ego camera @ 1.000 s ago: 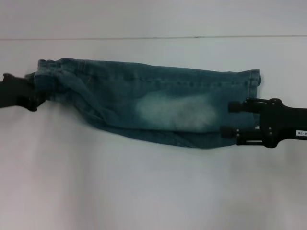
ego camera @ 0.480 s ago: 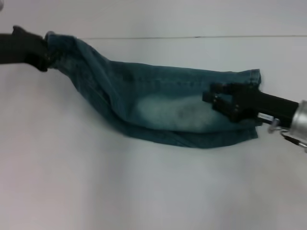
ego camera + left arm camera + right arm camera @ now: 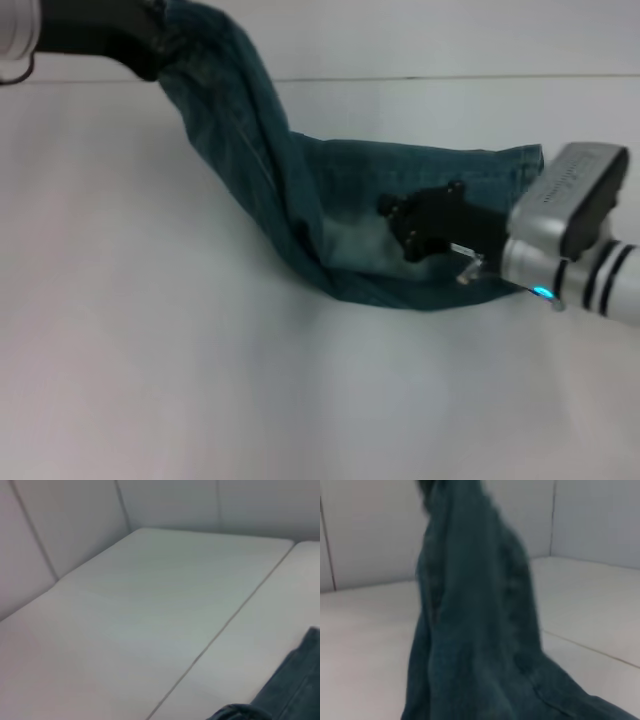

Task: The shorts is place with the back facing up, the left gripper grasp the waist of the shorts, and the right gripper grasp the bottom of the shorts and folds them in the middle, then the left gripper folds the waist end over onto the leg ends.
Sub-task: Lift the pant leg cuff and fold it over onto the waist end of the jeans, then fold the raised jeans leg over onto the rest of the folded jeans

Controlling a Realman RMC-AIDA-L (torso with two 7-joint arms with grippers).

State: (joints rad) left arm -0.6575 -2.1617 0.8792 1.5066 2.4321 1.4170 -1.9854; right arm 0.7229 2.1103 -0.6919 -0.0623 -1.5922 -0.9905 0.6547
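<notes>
White tabletop (image 3: 200,380) fills the head view, crossed by a thin seam at the far side. On it lie the shorts (image 3: 420,200), already doubled lengthwise into a long narrow band of blue-green denim. Its long axis runs left to right across the table for the right-hand half, where the cloth lies flat with a pale washed patch showing; the bottom of the shorts (image 3: 530,165), a straight stitched hem, sits at the far right end. Toward the left the band leaves the table and climbs steeply up and away to the upper left corner, so the waist end points up and the leg end points right. The left gripper (image 3: 140,45) is high at that upper left corner, clamped on the bunched waist of the denim, which hangs from it in a twisted fold. The right gripper (image 3: 420,225) reaches in from the right, low over the flat half near the pale patch, its silver wrist behind it; whether its fingers are parted or closed cannot be told. From the right wrist view the raised denim rises as a dark column against grey wall panels. Only an edge of denim shows at one corner of the left wrist view.
</notes>
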